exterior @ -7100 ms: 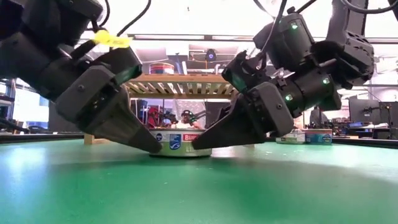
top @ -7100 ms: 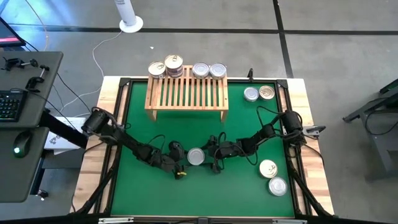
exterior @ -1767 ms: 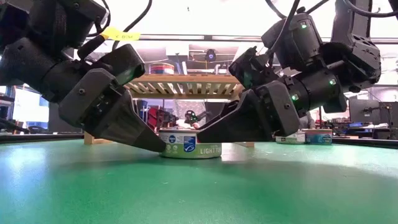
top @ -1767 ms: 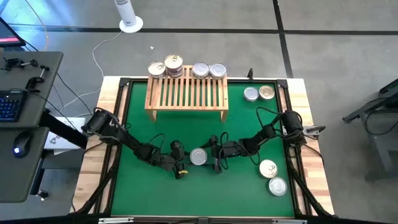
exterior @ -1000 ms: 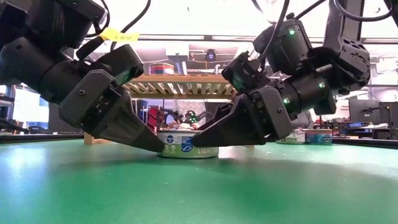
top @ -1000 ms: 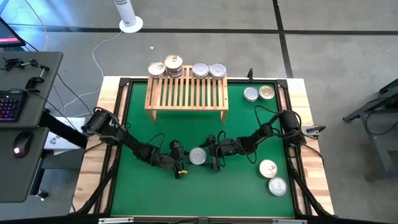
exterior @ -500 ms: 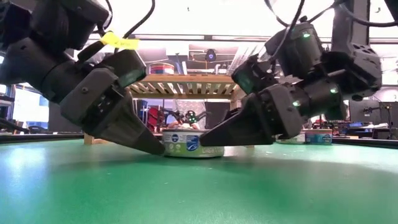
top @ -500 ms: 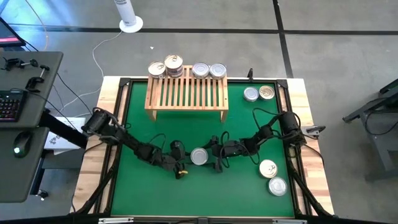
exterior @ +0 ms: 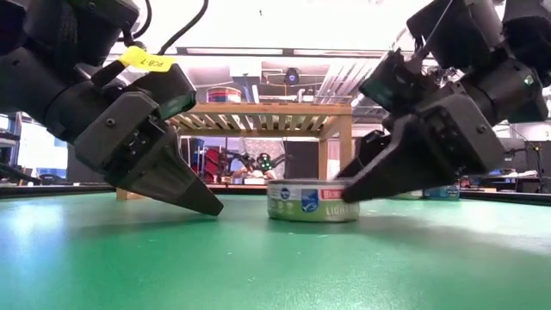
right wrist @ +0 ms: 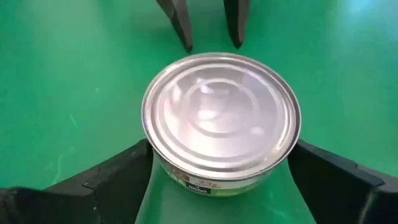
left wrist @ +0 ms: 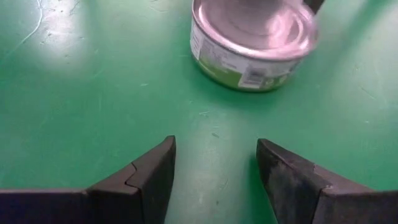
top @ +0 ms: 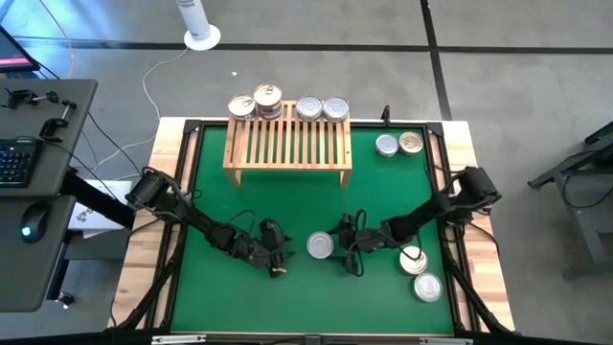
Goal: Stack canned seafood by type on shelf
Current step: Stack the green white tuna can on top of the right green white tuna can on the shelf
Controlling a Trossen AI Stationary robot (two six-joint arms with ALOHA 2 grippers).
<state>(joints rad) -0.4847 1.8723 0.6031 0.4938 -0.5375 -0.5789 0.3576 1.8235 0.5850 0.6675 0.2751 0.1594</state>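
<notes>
high view, tin (top: 321, 246): silver lid, flat on green mat (top: 287, 206), mid-front of bench (top: 474, 287)
high view, right claw (top: 342, 251): low at tin's right side, fingers either side of it
high view, left claw (top: 282, 257): low on mat, left of tin, apart from it
high view, shelf (top: 287, 144): light wood, at mat's far edge; tins along its back edge (four spots, one of them a stack of two) (top: 267, 97)
high view, other tins: two right of shelf (top: 398, 144), two near front right (top: 420, 273)
low view, tin (exterior: 312, 200): upright on mat, right claw (exterior: 357, 191) touching its right side, left claw (exterior: 207, 205) clear of it
left wrist view, left claw (left wrist: 215, 163): spread, nothing between fingers, tin (left wrist: 252, 40) ahead on mat
right wrist view, right claw (right wrist: 219, 163): fingers wide around tin (right wrist: 221, 121); contact hard to judge, tin sits on mat (not lifted)
</notes>
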